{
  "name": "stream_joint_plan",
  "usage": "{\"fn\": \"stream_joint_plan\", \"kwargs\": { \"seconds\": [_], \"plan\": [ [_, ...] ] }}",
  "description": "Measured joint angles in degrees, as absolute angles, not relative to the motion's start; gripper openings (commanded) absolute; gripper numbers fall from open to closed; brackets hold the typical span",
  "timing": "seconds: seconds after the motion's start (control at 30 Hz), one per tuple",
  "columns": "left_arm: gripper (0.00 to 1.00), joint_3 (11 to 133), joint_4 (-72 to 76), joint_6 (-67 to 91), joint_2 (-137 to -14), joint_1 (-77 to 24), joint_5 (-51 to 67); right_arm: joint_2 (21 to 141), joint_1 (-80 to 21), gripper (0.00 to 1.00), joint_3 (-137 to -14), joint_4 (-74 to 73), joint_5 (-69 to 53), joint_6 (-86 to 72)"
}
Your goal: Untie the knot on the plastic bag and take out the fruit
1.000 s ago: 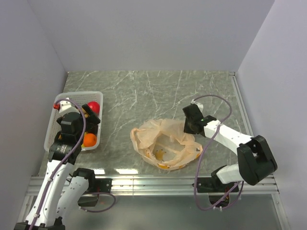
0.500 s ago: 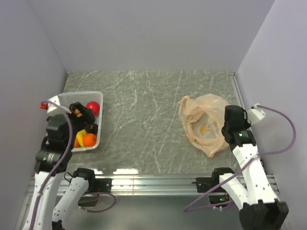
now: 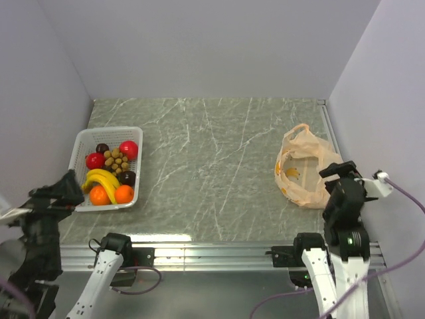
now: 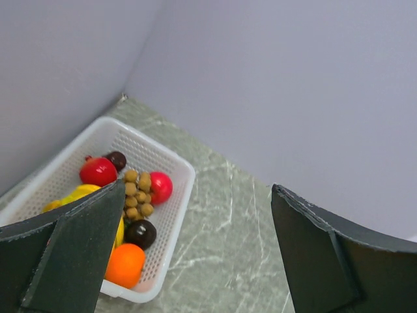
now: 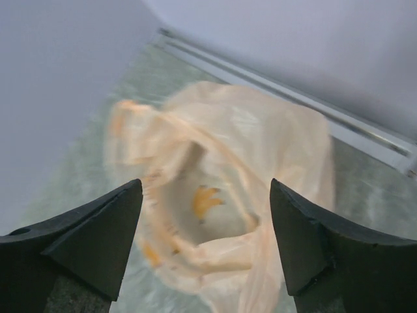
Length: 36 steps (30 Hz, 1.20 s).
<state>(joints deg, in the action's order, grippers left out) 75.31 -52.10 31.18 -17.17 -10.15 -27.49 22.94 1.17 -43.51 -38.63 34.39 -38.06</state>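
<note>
The plastic bag (image 3: 302,166) lies slack at the table's right edge, its mouth gaping; no knot shows. In the right wrist view the bag (image 5: 260,143) is blurred, with only an orange-yellow print (image 5: 207,201) inside. My right gripper (image 5: 205,189) hangs open above it, with nothing between the jaws; from above, the right gripper (image 3: 340,174) is by the bag's near right side. The fruit (image 3: 111,171) fills a white basket (image 3: 78,143) at the left: red balls, a tan cluster, bananas (image 3: 99,178), oranges. My left gripper (image 4: 199,195) is open and empty, pulled back near the basket (image 4: 172,160).
Grey walls close in the left, back and right sides. A metal rail (image 3: 199,251) runs along the near edge between the arm bases. The marbled tabletop (image 3: 212,153) stretches between basket and bag.
The right arm dragged the bag from the middle to the right edge, then its jaws opened and let it go. The left arm drew back from over the basket toward the near left corner.
</note>
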Motion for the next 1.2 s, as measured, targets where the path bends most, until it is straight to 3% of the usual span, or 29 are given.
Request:
{"fn": "stream_joint_plan", "kwargs": {
  "seconds": [0.23, 0.47, 0.7, 1.2],
  "plan": [
    [0.99, 77.30, -54.89, 30.76, -10.98, -14.74, -35.35, 9.32, -1.02, 0.88, -48.90, -34.98, 23.99, -26.98],
    [0.99, 77.12, -52.73, 26.22, -0.62, -17.21, -41.06, 0.27, -4.27, 0.88, -45.01, -31.59, 20.40, -18.98],
    [0.99, 75.66, -49.63, 23.62, -0.30, -17.37, -42.98, 0.36, -4.64, 0.88, -37.30, -29.58, 17.32, -15.86],
    [0.99, 68.18, -47.09, 23.64, -0.30, -17.82, -41.82, 0.34, -4.64, 0.88, -37.08, -27.81, 15.40, -15.22]
  ]
}}
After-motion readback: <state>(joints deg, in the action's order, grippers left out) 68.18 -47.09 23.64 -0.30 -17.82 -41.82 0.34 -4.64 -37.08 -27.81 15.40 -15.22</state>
